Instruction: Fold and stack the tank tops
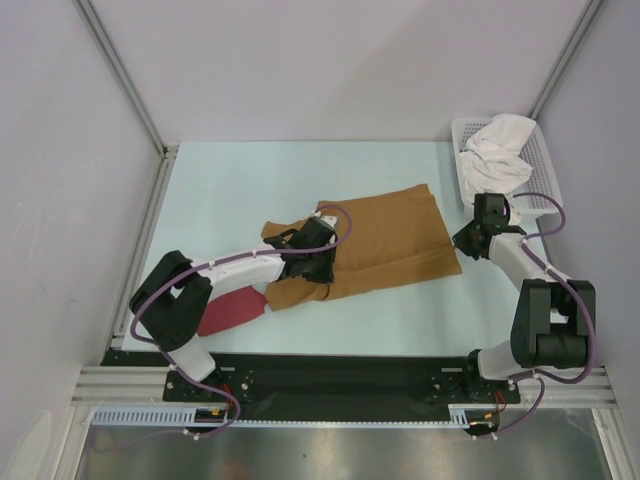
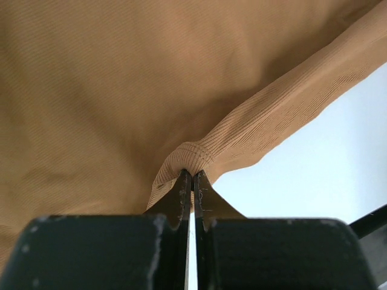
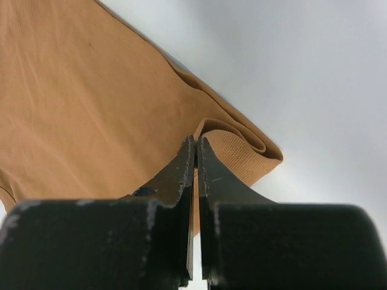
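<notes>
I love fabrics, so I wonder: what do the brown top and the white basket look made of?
Tan-brown tank top: soft matte knit cloth, likely ribbed; fine ridges show and it bunches in folds. White basket: probably hard plastic; its even mesh wall stands stiff.

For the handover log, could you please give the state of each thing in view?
tan tank top: spread on table, unfolded
dark red tank top: lying flat, partly hidden by left arm
left gripper: shut on tan tank top
right gripper: shut on tan tank top
basket: holds crumpled white cloth
</notes>
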### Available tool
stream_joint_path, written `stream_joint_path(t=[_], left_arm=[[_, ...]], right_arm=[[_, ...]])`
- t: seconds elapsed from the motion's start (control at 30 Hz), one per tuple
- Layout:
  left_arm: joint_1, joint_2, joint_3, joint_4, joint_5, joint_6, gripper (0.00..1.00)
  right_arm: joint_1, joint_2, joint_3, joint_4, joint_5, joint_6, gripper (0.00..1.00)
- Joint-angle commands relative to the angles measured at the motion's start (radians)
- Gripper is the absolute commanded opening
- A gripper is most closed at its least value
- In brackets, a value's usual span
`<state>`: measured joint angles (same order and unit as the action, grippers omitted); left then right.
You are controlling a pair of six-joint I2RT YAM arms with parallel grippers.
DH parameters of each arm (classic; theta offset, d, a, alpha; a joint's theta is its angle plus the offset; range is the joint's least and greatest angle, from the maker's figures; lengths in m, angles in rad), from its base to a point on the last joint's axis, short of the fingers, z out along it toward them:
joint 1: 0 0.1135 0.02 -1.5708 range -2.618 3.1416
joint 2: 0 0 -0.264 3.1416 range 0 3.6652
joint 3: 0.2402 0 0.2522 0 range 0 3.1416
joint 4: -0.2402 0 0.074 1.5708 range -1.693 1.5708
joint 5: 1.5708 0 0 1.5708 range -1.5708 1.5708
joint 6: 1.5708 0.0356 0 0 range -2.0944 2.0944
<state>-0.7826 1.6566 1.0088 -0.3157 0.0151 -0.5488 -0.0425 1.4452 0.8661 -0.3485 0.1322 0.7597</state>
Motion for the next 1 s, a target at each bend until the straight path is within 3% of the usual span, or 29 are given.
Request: stream_joint_path(t=[0.0, 0.63, 0.7, 0.83, 0.93, 0.97], left_arm=[[0.025, 0.017, 0.054, 0.001, 0.009, 0.029, 0.00], [0.082, 0.109, 0.154, -0.026, -0.003, 0.070, 0.00], [0.088, 0.120, 0.155, -0.026, -0.009, 0.072, 0.00], [0.097, 0.134, 0.160, -0.026, -0.012, 0.079, 0.04], [0.098, 0.137, 0.174, -0.040, -0.053, 0.090, 0.26], [0.098, 0.131, 0.177, -0.043, -0.063, 0.092, 0.43]], right_arm=[[0.015, 0.023, 0.062, 0.034, 0.073, 0.023, 0.00], [0.039, 0.178, 0.123, 0.105, 0.098, 0.046, 0.00], [0.039, 0.202, 0.139, 0.105, 0.098, 0.044, 0.02], [0.039, 0.231, 0.159, 0.118, 0.075, 0.027, 0.18], [0.039, 0.225, 0.156, 0.128, 0.070, 0.027, 0.27], [0.039, 0.219, 0.159, 0.131, 0.075, 0.021, 0.30]])
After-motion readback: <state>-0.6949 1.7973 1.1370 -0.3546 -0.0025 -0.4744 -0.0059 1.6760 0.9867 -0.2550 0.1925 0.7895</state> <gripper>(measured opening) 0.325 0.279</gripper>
